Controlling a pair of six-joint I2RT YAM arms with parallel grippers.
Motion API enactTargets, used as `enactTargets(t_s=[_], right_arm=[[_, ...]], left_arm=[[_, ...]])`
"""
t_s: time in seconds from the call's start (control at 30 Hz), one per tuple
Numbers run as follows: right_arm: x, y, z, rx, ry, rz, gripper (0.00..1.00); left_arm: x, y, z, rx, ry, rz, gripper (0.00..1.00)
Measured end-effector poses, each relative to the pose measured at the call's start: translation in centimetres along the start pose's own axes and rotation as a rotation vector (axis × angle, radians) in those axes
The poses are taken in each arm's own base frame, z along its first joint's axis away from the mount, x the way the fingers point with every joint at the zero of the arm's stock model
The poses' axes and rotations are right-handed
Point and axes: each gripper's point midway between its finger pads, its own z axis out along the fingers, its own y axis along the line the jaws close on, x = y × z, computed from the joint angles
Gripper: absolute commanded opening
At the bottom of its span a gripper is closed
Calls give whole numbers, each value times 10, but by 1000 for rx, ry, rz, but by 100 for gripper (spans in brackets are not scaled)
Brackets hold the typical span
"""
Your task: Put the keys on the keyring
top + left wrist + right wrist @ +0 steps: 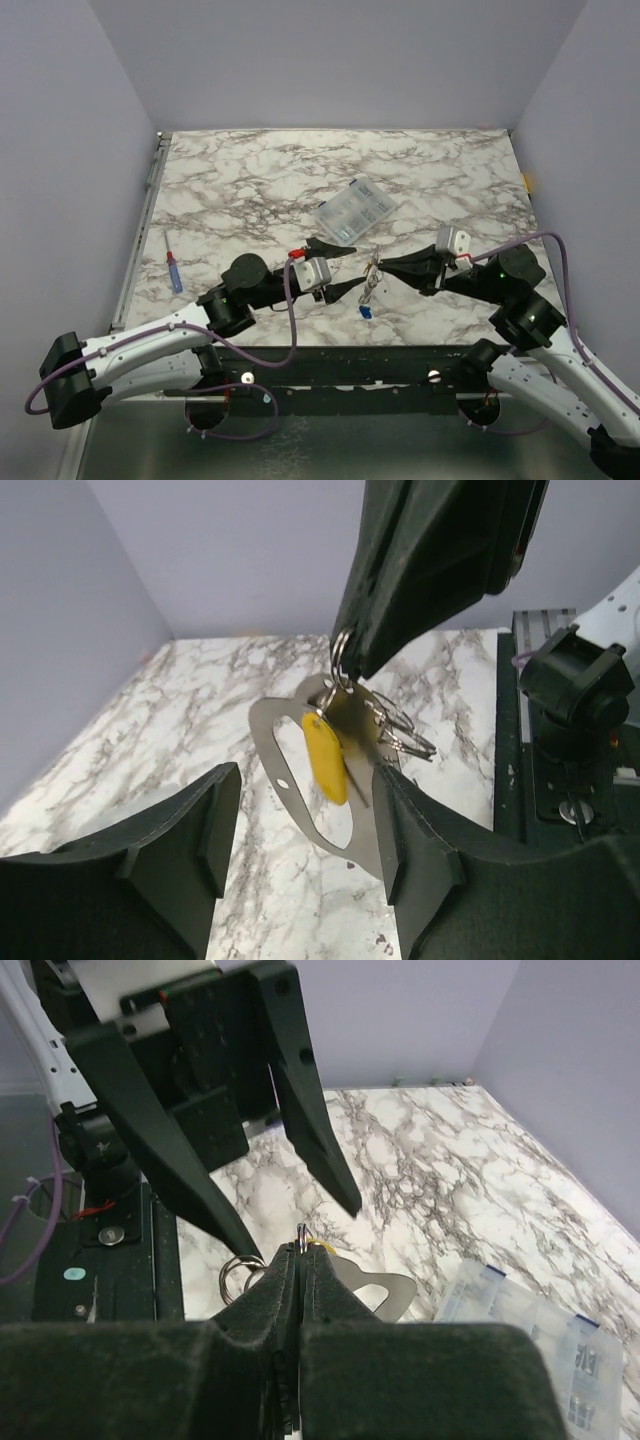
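Observation:
My right gripper (300,1256) is shut on the keyring (302,1234), a thin silvery ring held above the marble table. In the left wrist view the keyring (340,656) hangs from the right gripper's tip, and the yellow key (325,756) and a flat metal tag (352,832) dangle from it. My left gripper (305,773) is open, one finger on either side of the tag and yellow key; the right finger is close against the tag. In the top view the left gripper (358,266) faces the right gripper (383,266), and the blue key (366,311) is at the bottom of the bunch.
A clear plastic compartment box (355,210) lies on the table behind the grippers. A blue-handled screwdriver (173,270) lies near the table's left edge. Further small rings (238,1276) hang off the bunch.

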Motion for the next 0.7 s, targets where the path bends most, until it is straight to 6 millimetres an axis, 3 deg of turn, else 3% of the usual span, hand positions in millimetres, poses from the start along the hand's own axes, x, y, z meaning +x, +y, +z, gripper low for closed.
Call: enactTargets(t_s=[0.2, 0.4, 0.7], right_arm=[[2, 1, 0, -8, 9, -7, 1], [9, 8, 1, -53, 31, -1, 1], [13, 15, 3, -105, 37, -4, 1]], left_arm=[[-31, 10, -19, -60, -60, 40, 49], [-29, 9, -19, -50, -29, 36, 43], [-33, -7, 2, 78, -24, 16, 39]])
